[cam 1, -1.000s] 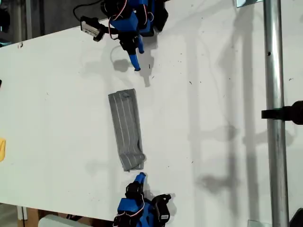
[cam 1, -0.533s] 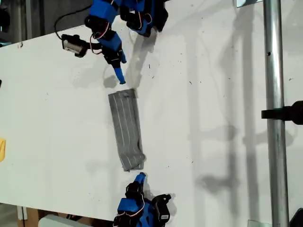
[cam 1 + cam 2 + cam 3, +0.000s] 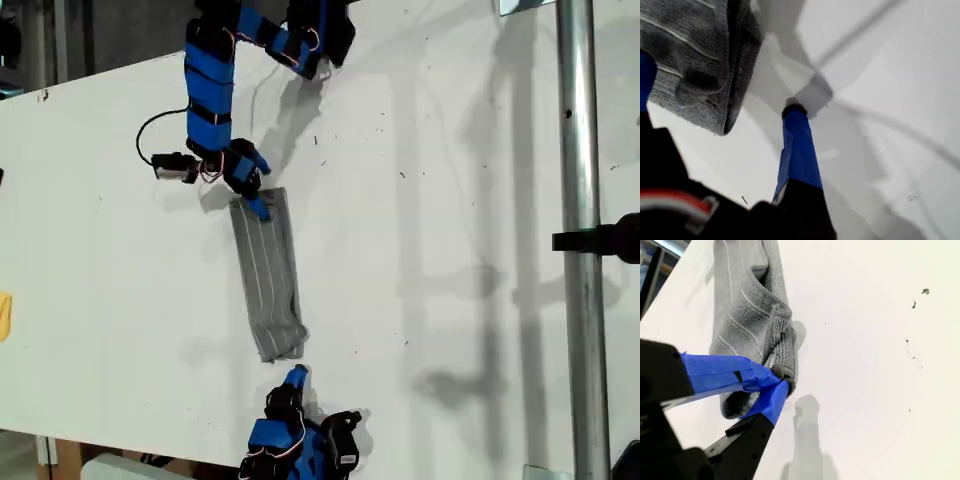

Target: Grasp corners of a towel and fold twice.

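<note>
**Tools.** My first tool (image 3: 256,202) stands wide open over the end of the towel (image 3: 268,275) that lies toward the exterior view's top. In the first wrist view one blue-taped finger (image 3: 797,150) has its tip on the bare table (image 3: 450,200) just beside the cloth. The other finger (image 3: 645,70) lies over the grey fabric, so that a corner (image 3: 722,127) of the folded end sits between the jaws. Nothing is clamped.

My second tool (image 3: 781,381) has its jaws drawn together to a point. In the second wrist view the tips lie against the rumpled end of the towel. The exterior view shows them just short of that end, and no fabric can be seen gripped between them.

**Materials and shapes.** The towel is a soft grey knitted cloth with thin pale parallel stripes running along its length. It lies on the table, folded into a long narrow strip of several layers, between the two arms. The end at my first tool is square and flat with stacked hemmed edges. The end near my second tool is curled and bunched. The table is smooth, white and lightly speckled.

**Arm pose.** The first arm reaches down from the exterior view's top edge, its blue links bent at the elbow and the wrist pitched toward the cloth. The second arm is folded low at the exterior view's bottom edge, its tool pointing up toward the towel
</note>
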Robot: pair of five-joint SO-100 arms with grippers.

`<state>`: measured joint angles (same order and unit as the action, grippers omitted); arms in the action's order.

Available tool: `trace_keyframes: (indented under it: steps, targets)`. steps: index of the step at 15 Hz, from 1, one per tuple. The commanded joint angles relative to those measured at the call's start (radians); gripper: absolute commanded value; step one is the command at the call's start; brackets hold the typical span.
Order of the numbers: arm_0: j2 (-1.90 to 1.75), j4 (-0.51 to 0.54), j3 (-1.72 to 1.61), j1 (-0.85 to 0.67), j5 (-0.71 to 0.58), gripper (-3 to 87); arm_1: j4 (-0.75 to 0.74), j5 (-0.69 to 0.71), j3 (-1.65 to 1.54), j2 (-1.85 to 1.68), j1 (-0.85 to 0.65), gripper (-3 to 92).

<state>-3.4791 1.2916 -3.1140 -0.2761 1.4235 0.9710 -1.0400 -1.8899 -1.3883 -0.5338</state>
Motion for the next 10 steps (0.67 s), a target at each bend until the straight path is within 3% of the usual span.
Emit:
trace_keyframes:
  steps: [1, 3, 4, 5, 7, 10]
  targets:
    - [0.002, 0.003, -0.005, -0.008, -0.003, -2.6, -0.018, -0.057, 0.189, 0.107, 0.048, 46.1]
    - [0.002, 0.003, -0.005, -0.006, -0.005, -2.6, -0.055, -0.055, 0.290, 0.183, 0.064, 31.6]
    - [0.002, 0.003, -0.005, -0.006, -0.005, -2.6, -0.071, -0.051, 0.336, 0.219, 0.061, 19.7]
    - [0.002, 0.003, -0.005, -0.006, -0.005, -2.6, -0.051, -0.074, 0.368, 0.239, 0.054, 0.9]
    - [0.002, 0.003, -0.005, -0.008, -0.006, -2.6, 0.021, -0.069, 0.362, 0.204, 0.046, -0.2]
    - [0.002, 0.003, -0.005, -0.006, -0.006, -2.6, 0.534, -0.046, 0.288, -0.256, 0.049, -0.2]
